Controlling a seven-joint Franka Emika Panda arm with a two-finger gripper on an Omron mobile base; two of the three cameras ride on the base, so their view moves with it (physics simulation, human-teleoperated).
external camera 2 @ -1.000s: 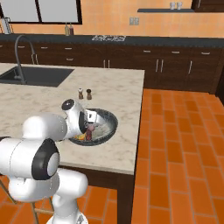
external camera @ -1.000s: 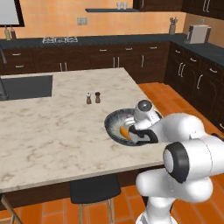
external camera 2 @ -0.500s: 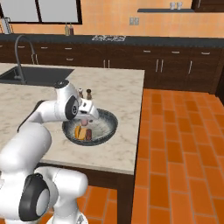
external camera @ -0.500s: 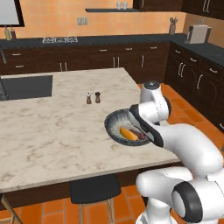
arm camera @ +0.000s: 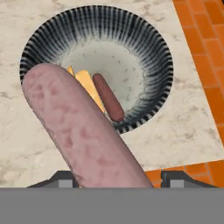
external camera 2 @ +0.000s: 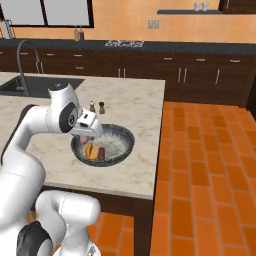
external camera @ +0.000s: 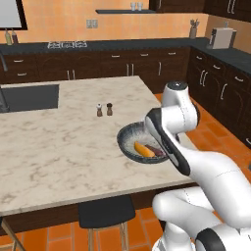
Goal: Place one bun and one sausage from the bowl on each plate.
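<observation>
The dark speckled bowl (arm camera: 148,57) lies straight below the hand, near the island's right edge (external camera: 125,135) (external camera 2: 127,141). Inside it rest two orange-yellow buns (arm camera: 85,83) (external camera: 142,148) (external camera 2: 90,150) and a dark red sausage (arm camera: 108,97) (external camera: 156,150) (external camera 2: 101,152). My gripper (arm camera: 118,179) (external camera 2: 86,132) hovers above the bowl, shut on a second, pale pink sausage (arm camera: 83,131) that runs diagonally across the hand view. In the left base view my own arm hides the held sausage. Both plates are out of view.
A salt shaker (external camera: 99,110) (external camera 2: 92,107) and a pepper shaker (external camera: 109,108) (external camera 2: 101,107) stand just behind the bowl. A sink (external camera: 29,97) (external camera 2: 40,85) is set in the far left of the marble island. A stool (external camera: 105,212) sits under the front edge.
The arm has risen from down inside the bowl to above it, and the pink sausage has come up in the gripper. Two buns and one sausage stay in the bowl.
</observation>
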